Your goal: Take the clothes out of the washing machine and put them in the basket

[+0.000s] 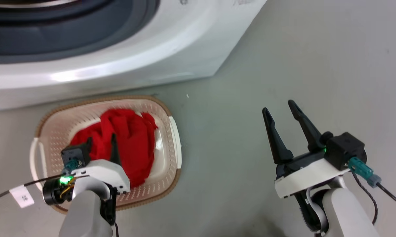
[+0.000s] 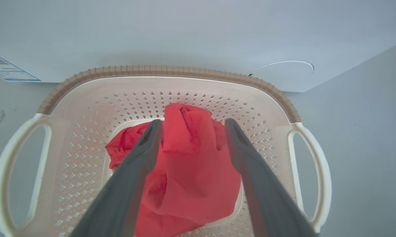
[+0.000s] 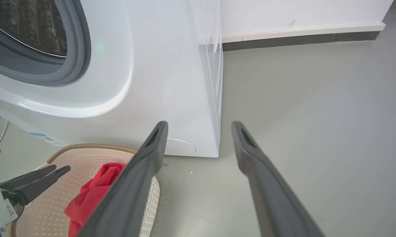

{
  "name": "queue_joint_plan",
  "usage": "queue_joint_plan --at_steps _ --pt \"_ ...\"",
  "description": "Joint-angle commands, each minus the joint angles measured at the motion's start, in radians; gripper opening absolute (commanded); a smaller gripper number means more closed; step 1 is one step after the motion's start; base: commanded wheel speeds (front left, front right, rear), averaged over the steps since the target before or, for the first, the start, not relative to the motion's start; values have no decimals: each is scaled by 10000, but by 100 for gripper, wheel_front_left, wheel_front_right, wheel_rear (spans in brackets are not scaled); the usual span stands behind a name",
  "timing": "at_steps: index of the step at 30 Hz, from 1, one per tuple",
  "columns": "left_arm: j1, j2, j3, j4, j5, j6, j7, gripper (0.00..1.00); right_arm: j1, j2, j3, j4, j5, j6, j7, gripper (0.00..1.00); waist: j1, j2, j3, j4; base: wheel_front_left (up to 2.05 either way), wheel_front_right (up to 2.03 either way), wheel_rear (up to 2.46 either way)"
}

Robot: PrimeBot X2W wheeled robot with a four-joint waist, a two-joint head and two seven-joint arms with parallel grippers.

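The red clothes (image 1: pixel 129 144) lie bunched in the cream basket (image 1: pixel 173 131), which stands on the floor right in front of the white washing machine (image 1: pixel 171 49). My left gripper (image 1: pixel 101 137) hangs open over the basket. In the left wrist view its fingers (image 2: pixel 142 154) straddle the top of the clothes (image 2: pixel 191 164) inside the basket (image 2: pixel 171 70). My right gripper (image 1: pixel 278 107) is open and holds nothing, over bare floor to the basket's right. The right wrist view looks past that gripper (image 3: pixel 199 123) at the washing machine (image 3: pixel 158 65), the basket (image 3: pixel 86 146), the clothes (image 3: pixel 92 194) and the left gripper (image 3: pixel 58 169).
The grey-rimmed porthole (image 3: pixel 73 62) stands open, with steel drum (image 3: pixel 27 26) behind it. Grey floor (image 1: pixel 300 59) spreads wide to the right of the machine. A wall with a dark baseboard (image 3: pixel 300 38) runs behind. A tagged cable (image 1: pixel 22 196) trails from my left wrist.
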Motion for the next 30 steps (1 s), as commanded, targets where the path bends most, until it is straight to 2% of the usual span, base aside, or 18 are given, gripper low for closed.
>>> queue_joint_plan --at_steps 1,6,14,30 --pt "320 -36 -1 -140 -77 -40 -25 100 290 9 -122 94 -76 -7 38 100 -1 0 -1275 305 0 0 0" --pt "851 -103 -160 -454 -203 -90 -25 100 726 11 -521 63 -207 -7 216 100 -1 0 -2410 546 0 0 0" --pt "1415 -102 -797 -1252 -615 -112 -25 100 1370 11 -893 -257 -543 -7 587 100 -1 0 -3614 905 0 0 0" --pt "2739 -105 -2347 -5092 -356 289 -25 100 2522 11 -1661 -740 -952 -7 773 100 -1 0 -5467 1815 0 0 0"
